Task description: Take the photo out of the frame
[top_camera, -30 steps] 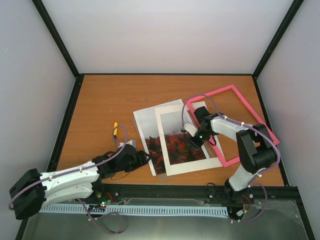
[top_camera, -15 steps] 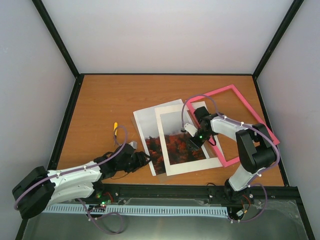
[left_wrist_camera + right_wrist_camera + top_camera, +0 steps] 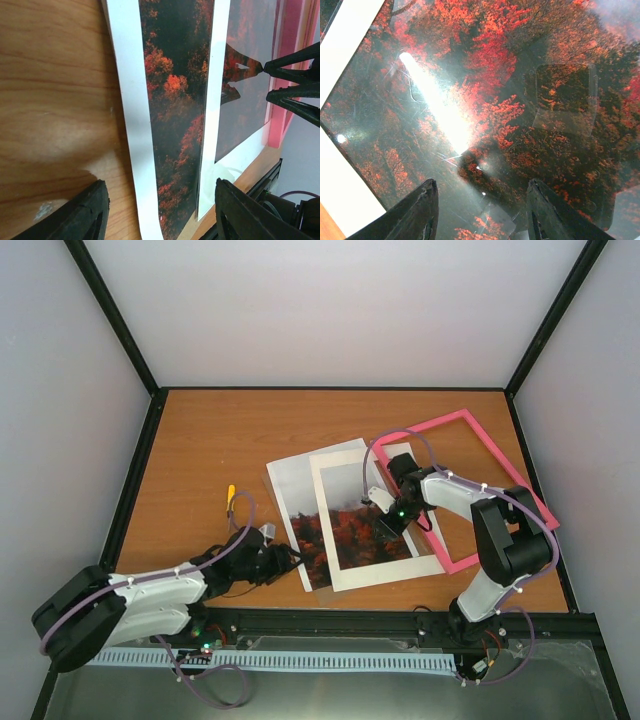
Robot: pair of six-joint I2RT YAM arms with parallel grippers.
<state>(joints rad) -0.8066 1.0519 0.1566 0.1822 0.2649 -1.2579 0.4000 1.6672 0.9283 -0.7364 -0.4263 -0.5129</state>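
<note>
So the photo (image 3: 305, 525) is found lying flat on the tabletop (image 3: 220, 440), fully outside the frame (image 3: 420, 427), which is parked just off the photo's right side. A white mat (image 3: 385, 572) is laid askew over the photo's right part, so only the photo's left strip and the bit in the mat window can be seen. The left gripper (image 3: 285, 558) is held low right at the photo's near left corner, jaws apart, nothing pinched. The right gripper (image 3: 385, 525) is hung over the photo's tree area inside that window, jaws spread too, nothing clamped.
</note>
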